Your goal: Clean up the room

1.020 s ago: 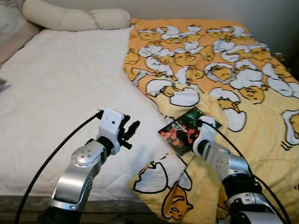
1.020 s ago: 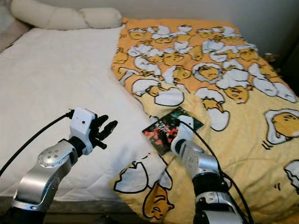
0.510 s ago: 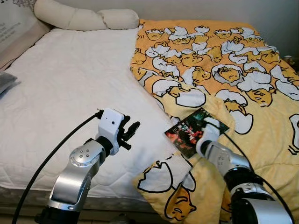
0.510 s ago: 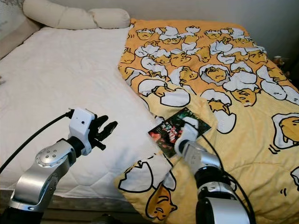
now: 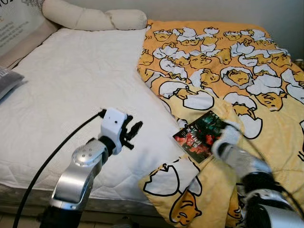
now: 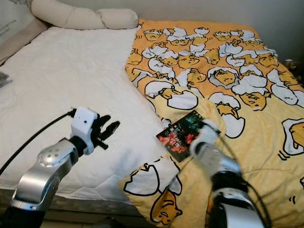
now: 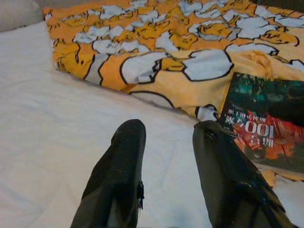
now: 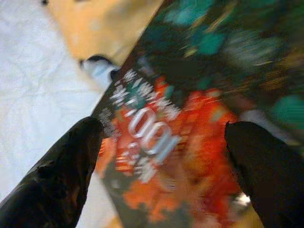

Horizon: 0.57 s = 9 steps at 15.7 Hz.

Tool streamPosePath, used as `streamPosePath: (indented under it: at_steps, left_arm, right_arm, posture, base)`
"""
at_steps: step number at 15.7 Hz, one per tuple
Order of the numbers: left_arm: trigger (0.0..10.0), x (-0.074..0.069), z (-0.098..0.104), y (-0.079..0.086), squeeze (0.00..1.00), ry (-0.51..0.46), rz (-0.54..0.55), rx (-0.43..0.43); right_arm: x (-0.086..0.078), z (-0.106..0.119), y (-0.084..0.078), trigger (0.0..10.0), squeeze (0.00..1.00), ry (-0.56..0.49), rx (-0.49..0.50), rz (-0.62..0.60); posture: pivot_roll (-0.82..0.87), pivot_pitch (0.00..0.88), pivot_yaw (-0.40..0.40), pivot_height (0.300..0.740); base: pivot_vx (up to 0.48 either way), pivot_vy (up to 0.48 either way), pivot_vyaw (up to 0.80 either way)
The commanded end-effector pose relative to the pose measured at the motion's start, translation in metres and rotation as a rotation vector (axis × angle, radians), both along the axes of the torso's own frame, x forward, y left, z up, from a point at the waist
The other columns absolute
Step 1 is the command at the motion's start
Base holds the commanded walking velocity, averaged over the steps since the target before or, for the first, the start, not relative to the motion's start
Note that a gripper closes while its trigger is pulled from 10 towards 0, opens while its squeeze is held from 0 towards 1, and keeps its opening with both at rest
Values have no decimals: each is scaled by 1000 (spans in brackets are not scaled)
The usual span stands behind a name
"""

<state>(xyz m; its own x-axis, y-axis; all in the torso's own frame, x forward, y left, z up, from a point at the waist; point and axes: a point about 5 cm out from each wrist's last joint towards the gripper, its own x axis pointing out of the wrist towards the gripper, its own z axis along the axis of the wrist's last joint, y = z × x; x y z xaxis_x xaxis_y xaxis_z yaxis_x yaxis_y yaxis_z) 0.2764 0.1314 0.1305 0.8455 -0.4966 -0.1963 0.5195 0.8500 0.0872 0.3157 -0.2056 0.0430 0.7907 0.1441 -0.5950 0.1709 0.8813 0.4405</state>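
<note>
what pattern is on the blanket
Orange-yellow blanket with white-and-yellow cartoon egg figures; clearest in the left eye view.

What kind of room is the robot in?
Most likely a bedroom. There is a bed with a white mattress cover, a long cream pillow at its head, and a yellow cartoon blanket spread over one side, with a dark book lying on it.
</note>
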Motion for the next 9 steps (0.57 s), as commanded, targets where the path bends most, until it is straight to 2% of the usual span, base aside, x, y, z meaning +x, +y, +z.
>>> streamPosePath:
  at_steps: [1,3,4,7,8,9]
  left_arm:
    - [10000,1,0,-3,0,-1,-23,5]
    - [10000,-3,-2,-9,0,32,-74,-8]
    - [10000,-9,-6,-14,0,60,-131,-1]
    - [10000,-12,-9,-20,0,78,-173,7]
    - [10000,-13,-10,-23,0,82,-192,16]
    - [10000,-13,-11,-25,0,85,-200,19]
  right_arm:
    - [-4,4,-12,10000,0,12,2,-17]
    - [-8,12,-22,10000,0,30,22,-7]
    - [-12,11,-26,10000,0,66,75,8]
    - [-15,9,-23,10000,0,90,143,32]
    - [-19,10,-17,10000,0,95,243,81]
    - [-22,11,-12,10000,0,96,295,129]
  posture:
    - [56,0,7,740]
    - [52,0,-10,740]
    - [49,0,-15,740]
    - [44,0,-20,740]
    - [44,0,-28,740]
    - [46,0,-34,740]
  base:
    - [0,0,0]
    - [0,0,0]
    - [0,0,0]
    - [0,0,0]
    - [0,0,0]
    - [0,0,0]
